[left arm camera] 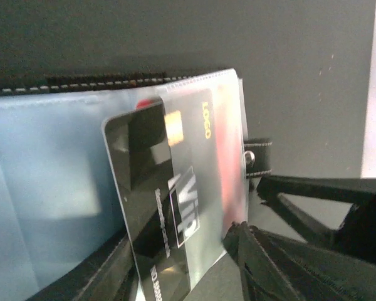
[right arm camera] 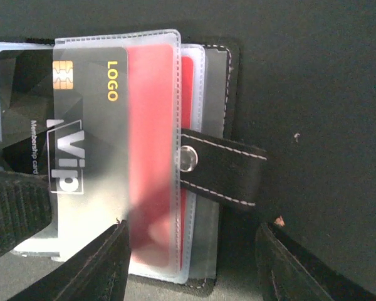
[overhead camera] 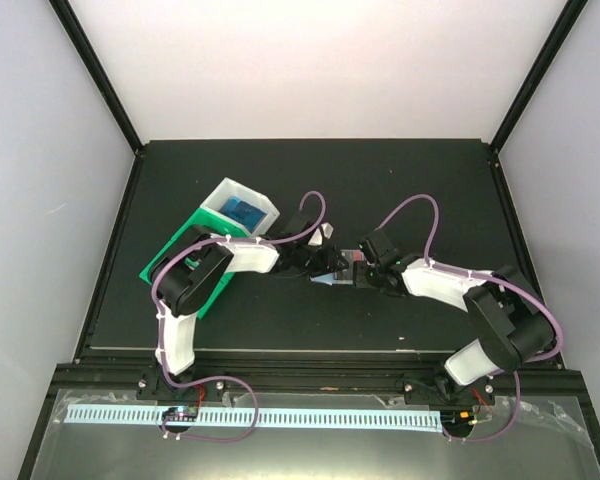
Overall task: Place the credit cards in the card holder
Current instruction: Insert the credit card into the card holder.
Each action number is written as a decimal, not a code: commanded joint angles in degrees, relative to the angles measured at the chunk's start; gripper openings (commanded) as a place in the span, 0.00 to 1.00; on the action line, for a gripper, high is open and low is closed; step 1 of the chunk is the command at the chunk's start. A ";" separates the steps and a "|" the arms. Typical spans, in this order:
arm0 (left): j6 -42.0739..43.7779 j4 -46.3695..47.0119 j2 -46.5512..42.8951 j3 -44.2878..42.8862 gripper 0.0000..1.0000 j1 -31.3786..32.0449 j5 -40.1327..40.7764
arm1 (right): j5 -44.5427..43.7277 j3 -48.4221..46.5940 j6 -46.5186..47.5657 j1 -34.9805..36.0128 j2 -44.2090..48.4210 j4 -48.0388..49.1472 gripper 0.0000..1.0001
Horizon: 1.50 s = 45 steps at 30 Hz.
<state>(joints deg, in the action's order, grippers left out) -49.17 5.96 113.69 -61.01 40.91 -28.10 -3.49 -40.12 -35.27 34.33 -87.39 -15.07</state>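
Observation:
The card holder [overhead camera: 327, 279] lies open between both grippers, black outside, light blue inside. It also shows in the right wrist view [right arm camera: 229, 75] and the left wrist view [left arm camera: 44, 163]. A black VIP card [left arm camera: 150, 188] sits about halfway in a clear pocket [right arm camera: 151, 94], over a red card [right arm camera: 151, 157]. The black card also shows in the right wrist view [right arm camera: 81, 125]. My left gripper [left arm camera: 182, 251] has its jaws apart on either side of the card's near end, its left finger against the card. My right gripper [right arm camera: 194, 276] is open, straddling the holder's edge below the snap strap [right arm camera: 222, 169].
A white tray [overhead camera: 230, 193] holding a blue card [overhead camera: 245, 210] stands at the back left, against a green tray [overhead camera: 160, 262]. Black frame rails run along the mat's edges.

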 commanded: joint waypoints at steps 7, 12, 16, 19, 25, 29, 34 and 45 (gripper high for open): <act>7.95 -17.43 -4.71 -2.30 0.54 0.45 10.24 | -1.08 1.13 -1.47 0.20 3.24 -1.56 0.59; 7.84 -16.79 -3.58 -3.65 0.53 1.12 9.41 | -0.70 1.02 -1.40 0.23 2.70 -1.37 0.59; 7.84 -16.06 -0.65 -5.61 0.52 1.76 7.55 | 0.59 0.92 -0.98 0.26 1.87 -0.74 0.59; 8.01 -16.06 0.94 -6.91 0.53 2.08 6.52 | 2.31 0.92 -0.45 0.22 1.00 0.20 0.60; 8.44 -12.05 2.04 -7.40 0.53 2.38 2.46 | 4.68 1.26 0.19 0.15 -0.22 1.91 0.62; 8.48 -5.64 1.74 -5.91 0.53 2.29 -3.09 | 4.96 1.61 0.46 0.13 0.54 2.49 0.62; 5.71 1.38 2.33 -4.01 0.54 2.03 -8.95 | 4.61 2.19 0.59 0.14 2.18 2.45 0.64; 4.45 -0.28 -0.95 -1.36 0.55 1.78 -4.98 | 0.81 2.34 -0.03 0.13 5.14 0.02 0.65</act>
<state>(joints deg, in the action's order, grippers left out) -44.38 5.52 115.20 -63.75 42.02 -31.94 0.10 -37.98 -34.83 34.37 -84.79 -14.63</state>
